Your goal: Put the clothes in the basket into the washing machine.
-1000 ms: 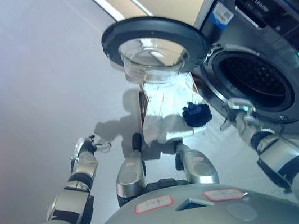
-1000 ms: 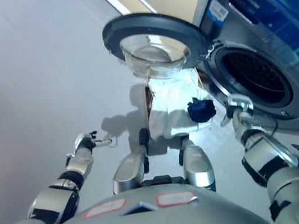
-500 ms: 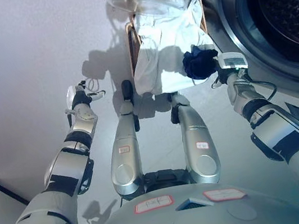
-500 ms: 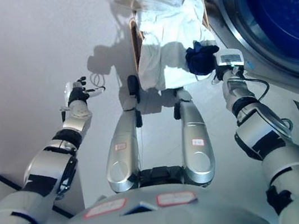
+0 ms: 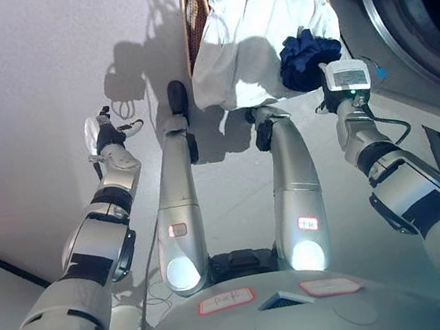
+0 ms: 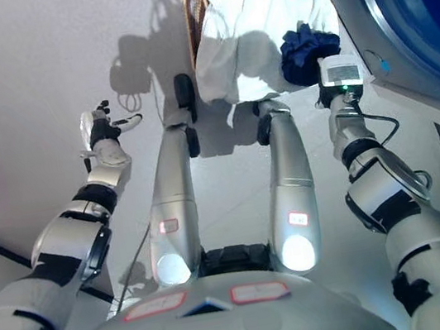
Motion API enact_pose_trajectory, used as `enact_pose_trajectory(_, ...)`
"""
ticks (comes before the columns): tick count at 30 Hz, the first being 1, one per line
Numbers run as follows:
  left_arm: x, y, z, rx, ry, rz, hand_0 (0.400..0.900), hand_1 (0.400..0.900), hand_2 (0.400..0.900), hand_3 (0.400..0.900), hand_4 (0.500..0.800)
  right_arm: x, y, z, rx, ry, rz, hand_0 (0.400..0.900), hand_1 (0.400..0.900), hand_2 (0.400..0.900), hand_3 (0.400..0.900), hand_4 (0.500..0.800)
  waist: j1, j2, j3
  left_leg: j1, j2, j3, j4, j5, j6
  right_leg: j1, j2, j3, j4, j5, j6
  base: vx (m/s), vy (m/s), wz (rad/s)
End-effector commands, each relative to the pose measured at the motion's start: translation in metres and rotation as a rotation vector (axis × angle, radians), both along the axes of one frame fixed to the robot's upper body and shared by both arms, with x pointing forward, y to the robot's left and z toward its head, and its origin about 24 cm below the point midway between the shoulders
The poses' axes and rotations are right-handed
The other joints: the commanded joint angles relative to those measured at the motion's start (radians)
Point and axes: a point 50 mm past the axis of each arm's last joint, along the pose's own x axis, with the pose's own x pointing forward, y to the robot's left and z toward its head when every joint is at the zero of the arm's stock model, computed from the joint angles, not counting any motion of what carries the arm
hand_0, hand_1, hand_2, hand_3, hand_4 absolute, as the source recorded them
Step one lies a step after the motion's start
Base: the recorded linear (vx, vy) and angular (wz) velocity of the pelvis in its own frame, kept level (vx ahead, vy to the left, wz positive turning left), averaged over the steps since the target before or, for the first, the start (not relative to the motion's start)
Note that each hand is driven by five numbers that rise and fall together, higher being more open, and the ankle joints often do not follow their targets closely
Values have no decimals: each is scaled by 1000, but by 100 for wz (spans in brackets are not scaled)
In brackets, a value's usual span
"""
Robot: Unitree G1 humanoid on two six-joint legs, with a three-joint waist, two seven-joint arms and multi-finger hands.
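Left eye view — basket (image 5: 189, 6): we take it as our landmark; it stands on the floor beside the washing machine (image 5: 397, 11), wicker side showing.
Left eye view — clothes: white cloth (image 5: 252, 22) spills over the basket's near rim; dark blue garment (image 5: 308, 59) lies bunched on its near right corner.
Left eye view — right hand (image 5: 335, 101): just beside the blue garment; fingers hidden, so we cannot tell their state.
Right eye view — left hand (image 6: 104, 137): well left of the basket, fingers spread, empty.
Right eye view — handling: we judge both pieces light, limp, unbreakable; pinch the blue bundle's raised folds first.
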Motion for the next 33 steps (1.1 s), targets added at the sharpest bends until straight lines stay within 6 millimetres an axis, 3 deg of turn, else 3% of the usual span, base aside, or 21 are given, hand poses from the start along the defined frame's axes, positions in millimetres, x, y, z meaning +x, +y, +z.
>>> enact_pose_trajectory(1,-20,21,-12,5,-9,138,900,900,900,900,800,-28,-38,-9,-86,35,-112,900,900,900,900,800,-4,40,-38,-63,-11,5,39,-31,-47,-19,-9,13,102,-74,68,18,6,5)
enact_pose_trajectory(5,-24,19,-15,10,-27,164,900,900,900,900,800,-35,-37,-15,-94,-15,-129,900,900,900,900,800,-2,32,-42,-136,-27,-10,76,-42,-39,-93,-5,16,159,-96,63,21,0,5)
enact_pose_trajectory(9,-20,18,-11,8,-40,155,900,900,900,900,800,-27,-40,-3,-64,-79,-143,900,900,900,900,800,2,26,-43,-148,-36,-18,71,-41,-32,-92,-13,11,155,-100,65,52,-2,8)
enact_pose_trajectory(14,-30,12,-19,19,-59,140,900,900,900,900,800,-37,-36,-8,-85,-166,-108,900,900,900,900,800,-3,19,-49,-127,-46,-33,18,-24,-35,-75,-7,2,123,-99,67,37,-15,7)
enact_pose_trajectory(19,-30,5,-20,20,-71,131,900,900,900,900,800,-30,-32,1,-78,-241,-94,900,900,900,900,800,-7,13,-72,-119,-48,-44,-20,-11,-38,-65,0,-2,88,-85,70,12,4,-2)
enact_pose_trajectory(24,-39,0,-27,25,-84,127,900,900,900,900,800,-48,-22,-19,-71,-241,-80,900,900,900,900,800,-13,7,-91,-99,-45,-46,-61,3,-41,-49,7,-5,53,-74,72,12,2,-2)
enact_pose_trajectory(33,-36,-13,-26,41,-106,148,900,900,900,900,800,-52,-11,-25,-98,-283,-95,900,900,900,900,800,-15,9,-94,-116,-46,-61,-71,6,-39,-61,8,-3,55,-88,74,2,-2,1)
